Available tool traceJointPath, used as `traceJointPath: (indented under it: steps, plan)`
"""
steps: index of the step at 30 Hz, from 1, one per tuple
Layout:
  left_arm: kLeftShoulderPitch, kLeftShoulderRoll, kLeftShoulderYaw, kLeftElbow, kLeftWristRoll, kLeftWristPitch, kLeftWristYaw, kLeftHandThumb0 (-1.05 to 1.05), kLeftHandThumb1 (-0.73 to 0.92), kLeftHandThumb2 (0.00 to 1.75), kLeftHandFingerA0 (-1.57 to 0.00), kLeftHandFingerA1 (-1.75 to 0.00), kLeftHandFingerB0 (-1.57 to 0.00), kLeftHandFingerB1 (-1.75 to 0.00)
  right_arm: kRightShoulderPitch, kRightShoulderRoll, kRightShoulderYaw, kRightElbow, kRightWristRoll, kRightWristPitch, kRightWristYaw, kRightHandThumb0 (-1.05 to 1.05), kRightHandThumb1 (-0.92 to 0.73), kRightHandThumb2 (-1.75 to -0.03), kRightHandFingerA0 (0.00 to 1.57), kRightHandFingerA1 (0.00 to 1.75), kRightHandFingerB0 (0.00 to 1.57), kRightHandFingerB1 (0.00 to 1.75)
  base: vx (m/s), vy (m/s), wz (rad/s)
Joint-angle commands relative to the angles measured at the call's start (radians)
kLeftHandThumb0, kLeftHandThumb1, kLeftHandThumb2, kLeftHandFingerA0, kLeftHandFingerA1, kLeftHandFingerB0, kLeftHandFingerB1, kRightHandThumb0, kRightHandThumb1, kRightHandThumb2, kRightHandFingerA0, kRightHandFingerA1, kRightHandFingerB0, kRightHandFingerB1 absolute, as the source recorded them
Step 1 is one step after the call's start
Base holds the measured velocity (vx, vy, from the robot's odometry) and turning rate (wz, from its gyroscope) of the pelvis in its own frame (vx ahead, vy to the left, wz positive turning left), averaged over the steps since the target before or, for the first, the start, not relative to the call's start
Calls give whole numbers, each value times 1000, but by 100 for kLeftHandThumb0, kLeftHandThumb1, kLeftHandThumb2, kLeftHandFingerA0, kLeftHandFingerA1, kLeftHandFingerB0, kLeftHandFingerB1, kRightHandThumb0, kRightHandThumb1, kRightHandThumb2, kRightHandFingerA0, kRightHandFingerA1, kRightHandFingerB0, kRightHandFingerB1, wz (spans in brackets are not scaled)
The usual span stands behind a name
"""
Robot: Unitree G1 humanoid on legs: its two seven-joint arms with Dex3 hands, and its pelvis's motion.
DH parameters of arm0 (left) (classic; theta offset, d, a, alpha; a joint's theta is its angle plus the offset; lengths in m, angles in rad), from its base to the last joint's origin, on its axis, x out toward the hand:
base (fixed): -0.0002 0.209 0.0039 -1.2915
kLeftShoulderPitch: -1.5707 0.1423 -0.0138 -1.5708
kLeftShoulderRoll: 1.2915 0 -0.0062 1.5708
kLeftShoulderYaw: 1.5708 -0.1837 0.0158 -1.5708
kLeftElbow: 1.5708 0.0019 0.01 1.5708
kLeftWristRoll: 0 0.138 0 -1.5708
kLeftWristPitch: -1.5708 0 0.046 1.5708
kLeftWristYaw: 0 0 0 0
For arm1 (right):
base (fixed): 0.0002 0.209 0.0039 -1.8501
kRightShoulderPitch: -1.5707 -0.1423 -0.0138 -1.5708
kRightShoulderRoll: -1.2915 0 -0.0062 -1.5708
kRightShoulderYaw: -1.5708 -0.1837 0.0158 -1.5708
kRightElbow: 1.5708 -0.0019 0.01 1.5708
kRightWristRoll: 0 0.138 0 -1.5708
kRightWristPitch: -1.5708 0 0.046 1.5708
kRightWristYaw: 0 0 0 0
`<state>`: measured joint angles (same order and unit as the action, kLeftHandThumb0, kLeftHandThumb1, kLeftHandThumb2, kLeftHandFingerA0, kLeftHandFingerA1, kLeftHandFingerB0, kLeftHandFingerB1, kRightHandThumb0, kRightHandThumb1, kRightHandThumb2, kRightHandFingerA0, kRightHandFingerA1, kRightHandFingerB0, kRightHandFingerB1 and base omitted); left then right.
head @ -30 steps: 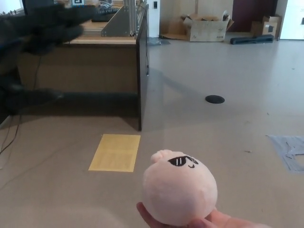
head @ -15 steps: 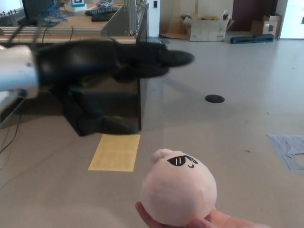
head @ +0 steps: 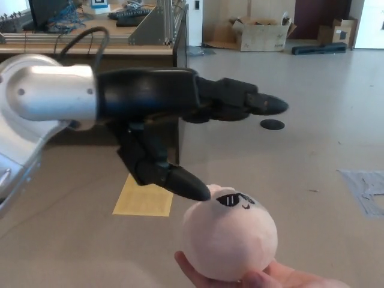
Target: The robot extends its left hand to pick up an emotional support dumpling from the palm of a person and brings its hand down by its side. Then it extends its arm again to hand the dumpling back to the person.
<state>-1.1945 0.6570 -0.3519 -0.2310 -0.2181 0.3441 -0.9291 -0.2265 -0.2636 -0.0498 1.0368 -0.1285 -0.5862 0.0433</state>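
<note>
Your dumpling (head: pixel 230 240), a pale pink plush ball with black sunglasses and a small smile stitched on its top, sits low in the head view on a person's open palm (head: pixel 264 279), whose fingertips curl up just under its lower edge. A little knot of fabric sticks up at its upper left.

Right beside that knot you see the thumb tip of the left hand (head: pixel 198 114); it points down and to the right and looks to be touching or almost touching the plush, though you cannot tell which. The thick fingers (head: pixel 252 103) reach out level, well above the dumpling, so the fingers are spread wide apart and grip nothing. The black hand runs back to a silver wrist and forearm (head: pixel 45 96) that fill the left side of the picture.

The right hand does not show.

Behind the arm you can make out a wooden tabletop (head: pixel 138 49) carrying metal frames and cables. On the grey floor (head: pixel 312 156) lies a yellow sheet (head: pixel 141 201) partly hidden by the thumb, a round black disc (head: pixel 273 125) past the fingertips, and grey tape (head: pixel 366 189) at the right edge. A cardboard box (head: pixel 261 33) stands by the far wall
</note>
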Motion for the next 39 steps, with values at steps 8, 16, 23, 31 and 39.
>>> traceJointPath:
  steps: [8, 16, 23, 31, 39]
  plan:
    - [-41, -12, -57, -12, 77, 39, -96, -105, 63, 61, 0, -3, 0, -5, -16, -24, 9, 3, -13, -9, -25, -93, -92, -70, 29, 52, 18, 33, 0, 0, 0]
    - [-85, -14, -108, 34, 107, 18, -197, -55, 39, 78, 0, -5, 0, 0, -21, -19, 9, -6, -10, -6, -26, -84, -72, -110, 30, 63, 11, 46, 0, 0, 0]
    - [-101, -7, -152, 20, 159, 26, -240, -51, 41, 73, 0, -4, 0, 0, -30, -19, 10, -4, -9, 3, -21, -89, -92, -70, 33, 57, 17, 32, 0, 0, 0]
    - [-91, -25, -160, -20, 176, 47, -253, -57, 35, 52, 0, 0, 0, 0, -41, -20, 12, 0, -11, -1, -25, -88, -92, -69, 34, 53, 17, 33, 0, 0, 0]
    - [-90, -58, -203, -56, 221, 79, -259, -54, 45, 77, 0, 0, 0, 0, -45, -20, 17, 3, -17, -1, -31, -90, -92, -71, 34, 55, 17, 32, 0, 0, 0]
